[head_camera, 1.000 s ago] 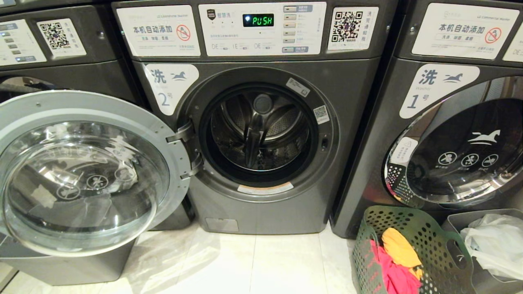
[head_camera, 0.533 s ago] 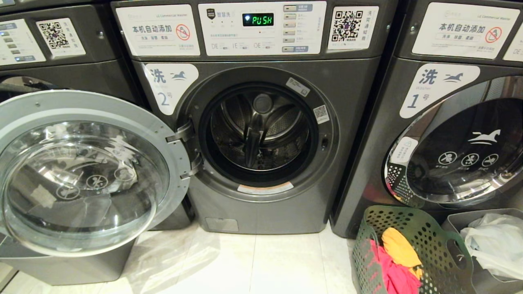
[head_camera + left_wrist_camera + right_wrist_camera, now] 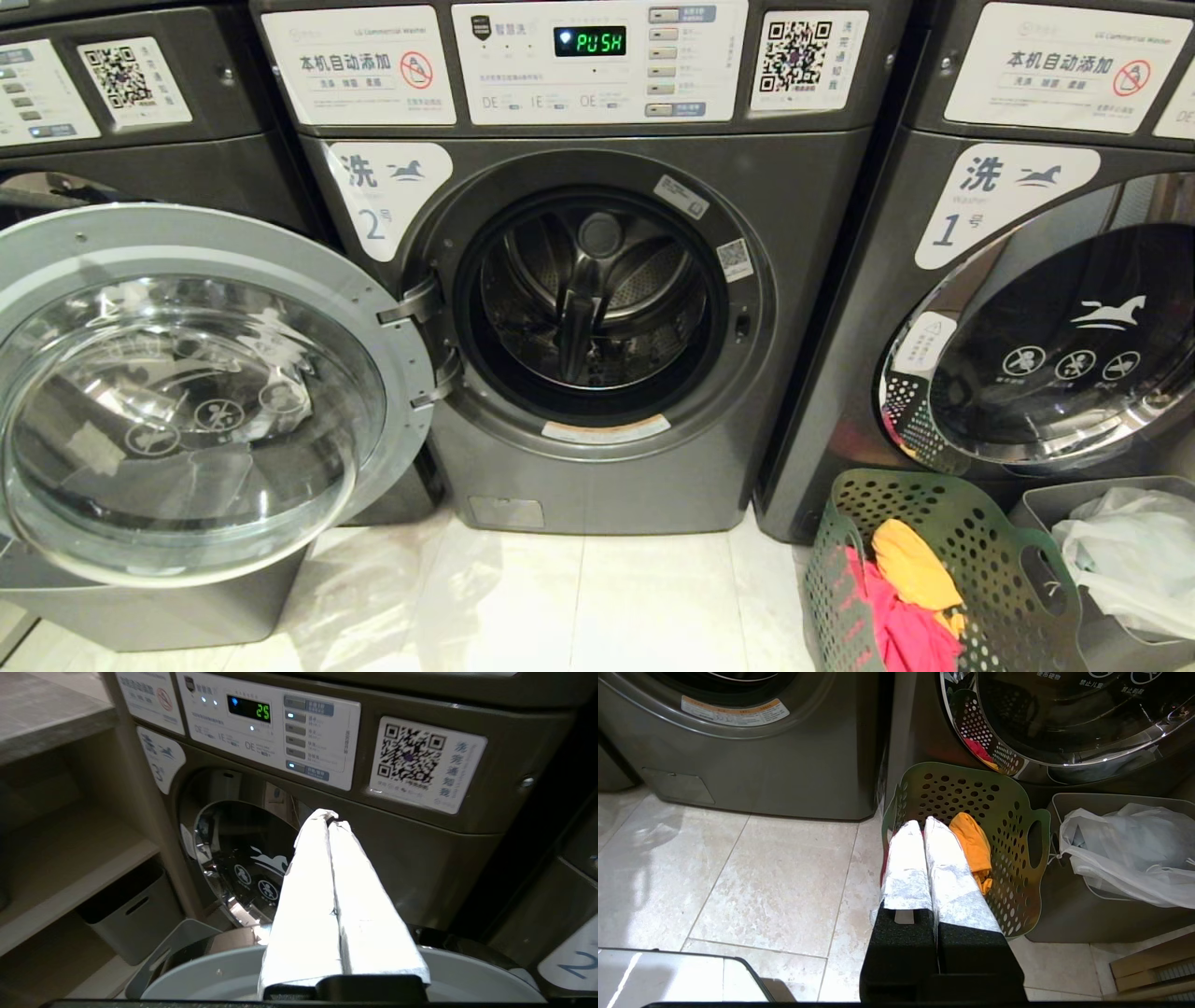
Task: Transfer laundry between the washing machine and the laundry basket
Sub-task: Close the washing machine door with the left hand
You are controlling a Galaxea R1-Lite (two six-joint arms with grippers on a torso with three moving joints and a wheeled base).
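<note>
The washing machine (image 3: 803, 233) marked "2" stands in the middle, its display reading "PUSH". Its round glass door (image 3: 233, 243) is swung wide open to the left, and the drum (image 3: 593, 299) looks empty. The green laundry basket (image 3: 990, 541) sits on the floor at the lower right with the laundry inside: a red-pink piece (image 3: 901, 630) under a yellow-orange piece (image 3: 915, 565). Neither arm shows in the head view. My right gripper (image 3: 923, 825) hangs shut above the basket (image 3: 1008, 812), beside the yellow-orange cloth (image 3: 971, 844). My left gripper (image 3: 331, 817) is shut and empty, above the open door's grey rim (image 3: 467, 970).
A like machine marked "1" (image 3: 1027, 327) stands to the right with its door closed. A grey bin (image 3: 1036, 504) holding a white plastic bag (image 3: 1130, 560) is beside the basket. The left wrist view shows a third machine (image 3: 420, 858), wooden shelves (image 3: 70, 858) and a grey bin (image 3: 131, 914).
Door, basket and laundry lie as before. The whole head view has shifted only very slightly.
</note>
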